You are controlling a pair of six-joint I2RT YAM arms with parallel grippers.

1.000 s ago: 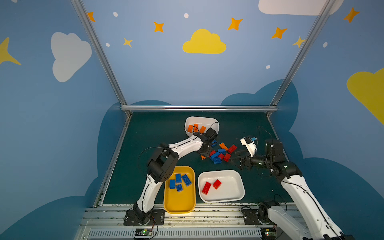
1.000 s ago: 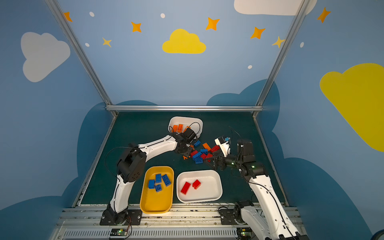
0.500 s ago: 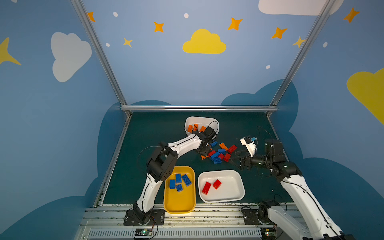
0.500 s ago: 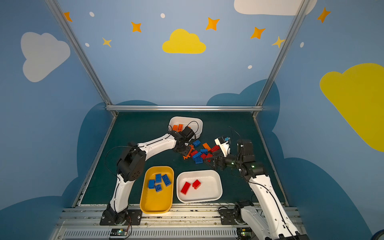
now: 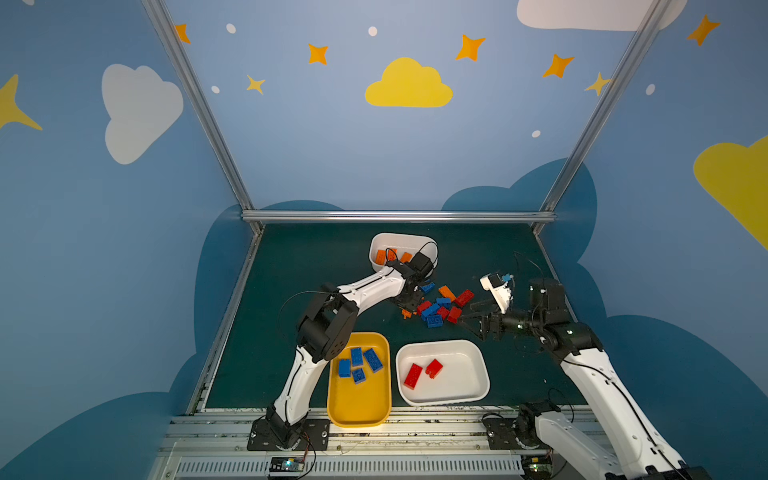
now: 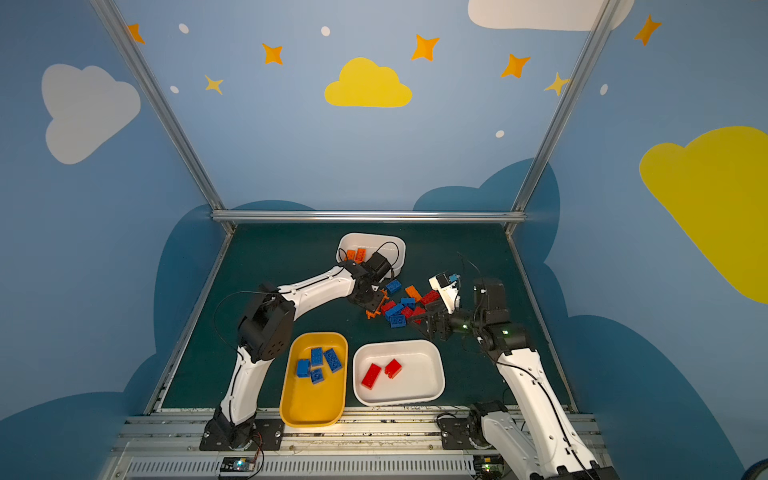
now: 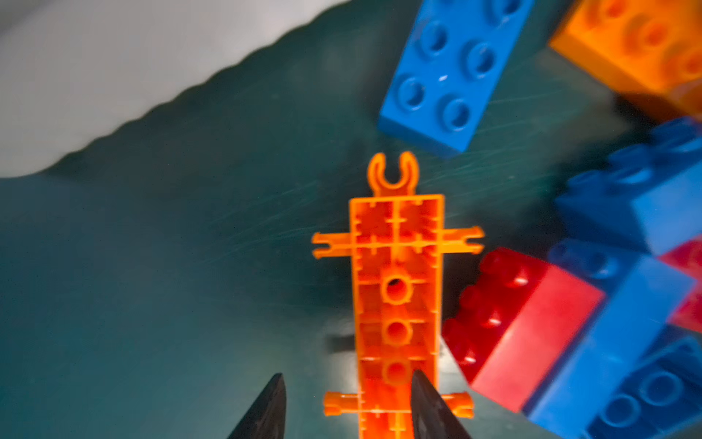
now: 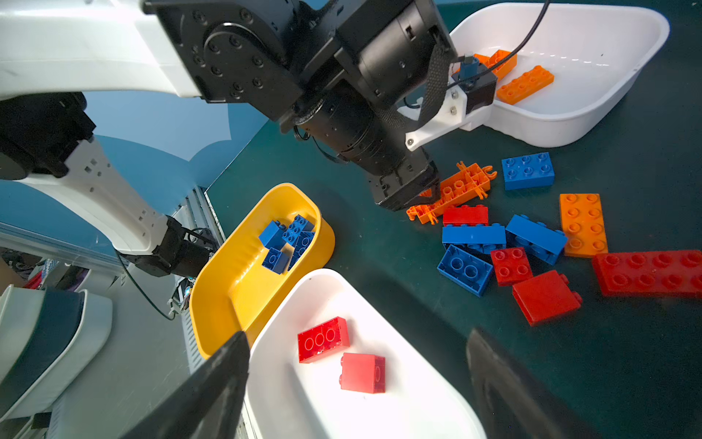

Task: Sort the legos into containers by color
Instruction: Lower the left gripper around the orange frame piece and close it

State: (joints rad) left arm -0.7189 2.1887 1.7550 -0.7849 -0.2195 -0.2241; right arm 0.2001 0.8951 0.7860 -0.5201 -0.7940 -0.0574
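The long orange cross-shaped lego (image 7: 395, 289) runs between the fingers of my left gripper (image 7: 347, 380), which is part open over its near end at the left edge of the loose pile (image 5: 440, 307) of red, blue and orange legos. In a top view this lego (image 6: 376, 309) lies under the left gripper (image 6: 370, 301). The smaller white container (image 5: 415, 243) behind it holds orange bricks (image 5: 380, 255). Blue bricks (image 5: 357, 361) lie in the yellow container (image 5: 359, 403). Two red bricks (image 5: 422, 372) sit in the wide white container (image 5: 461, 386). My right gripper (image 8: 357, 334) hangs open and empty over that container's far rim.
The left forearm (image 5: 365, 291) stretches low across the mat from the front left to the pile. A metal rail (image 5: 395, 415) borders the front edge just in front of the two front containers. Blue walls close in the green mat (image 5: 311, 266) on three sides.
The left gripper has shifted only slightly at the orange cross-shaped lego. The right arm has not moved.
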